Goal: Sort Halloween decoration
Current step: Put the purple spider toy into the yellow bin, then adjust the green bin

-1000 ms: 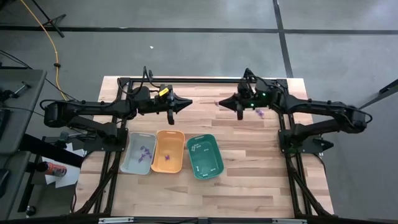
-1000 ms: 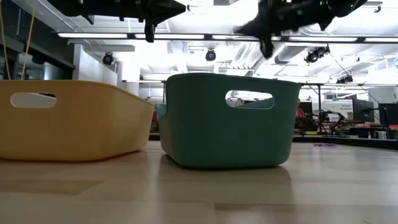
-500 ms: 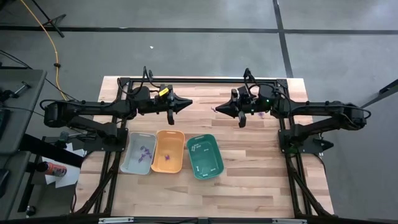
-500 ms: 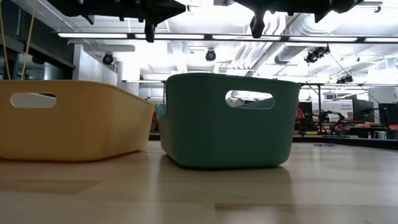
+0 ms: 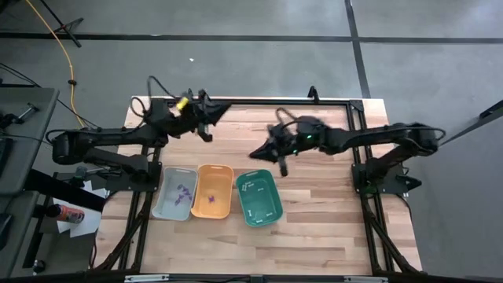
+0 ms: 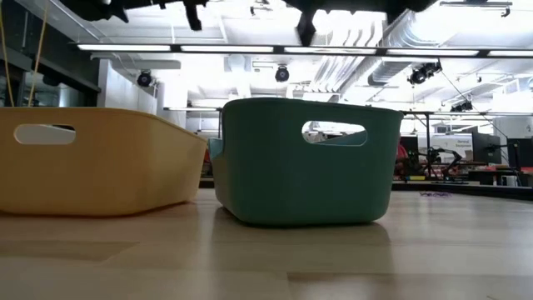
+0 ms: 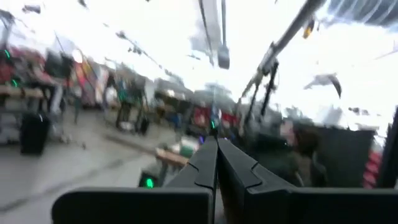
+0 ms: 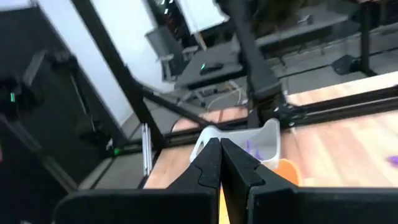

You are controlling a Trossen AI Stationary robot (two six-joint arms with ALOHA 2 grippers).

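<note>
Three trays stand in a row on the wooden table: grey with purple pieces, orange with a purple piece, teal with white sticks. My right gripper is shut and hovers level just beyond the teal tray's far edge, pointing toward the table's left. No piece shows at its tips. My left gripper is shut with nothing in it, raised over the far left of the table and tipped upward. My right gripper has its fingertips shut together; I cannot tell whether a tiny piece is between them.
A loose purple piece lies on the wood to the right of the trays. A black frame runs along the table's far edge and down both sides. Bare wood lies in front of the trays.
My right gripper has swung from the far right toward the table's left and near side, ending just beyond the teal tray, fingers staying shut. My left gripper has risen a little and tipped its fingers upward, toward the far edge.
</note>
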